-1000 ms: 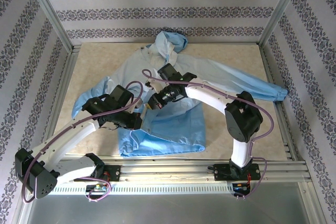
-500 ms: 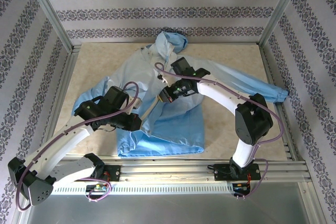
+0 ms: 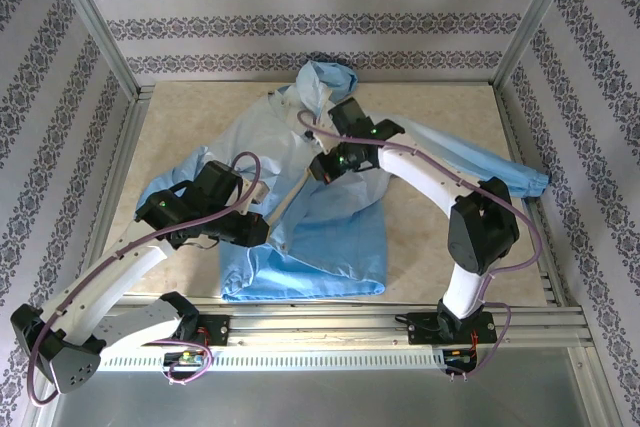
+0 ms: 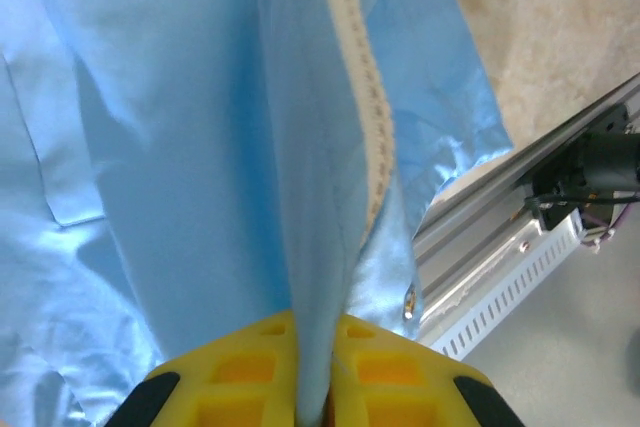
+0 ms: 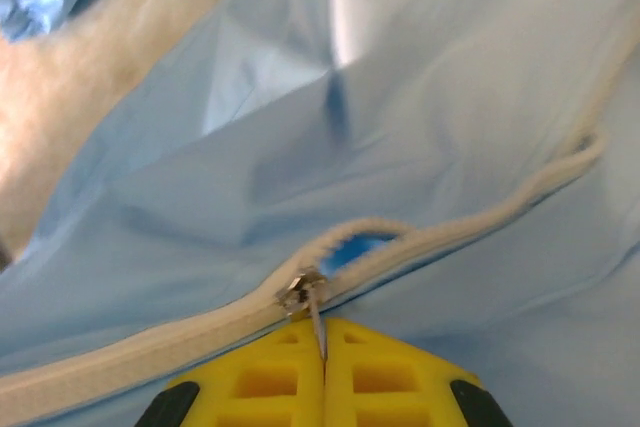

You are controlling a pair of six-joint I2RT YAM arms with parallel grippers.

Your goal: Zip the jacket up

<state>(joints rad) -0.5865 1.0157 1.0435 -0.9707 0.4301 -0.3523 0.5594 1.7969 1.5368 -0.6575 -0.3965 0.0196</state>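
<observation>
One jacket: the light-blue jacket (image 3: pixel 330 232) lies spread on the table (image 3: pixel 200 107), front side up, between the two arms.
Hood: the hood (image 3: pixel 325 77) lies at the far edge, near the back wall.
Hem: the deeper-blue hem (image 3: pixel 300 287) lies at the near edge, just beside the metal rail (image 3: pixel 330 322).
Sleeves: one sleeve (image 3: pixel 490 167) reaches far out to the right side of the table; the other sleeve (image 3: pixel 165 187) is bent on the left side.
Zipper: the whitish zipper (image 3: pixel 290 209) runs slanted along the front, from the left gripper up to the right gripper.
Slider: in the right wrist view the slider (image 5: pixel 298 292) sits on the tape; just past it the two tapes part and a small blue gap shows.
Right gripper: the right gripper (image 5: pixel 322 332) is at the chest, with its jaws pressed together on the thin pull tab (image 5: pixel 318 322) of the slider.
Left gripper: the left gripper (image 4: pixel 312 332) is at the lower front, with its jaws pinching a fold of the jacket fabric close beside the zipper.
Walls: patterned walls (image 3: pixel 300 17) stand around the table.
</observation>
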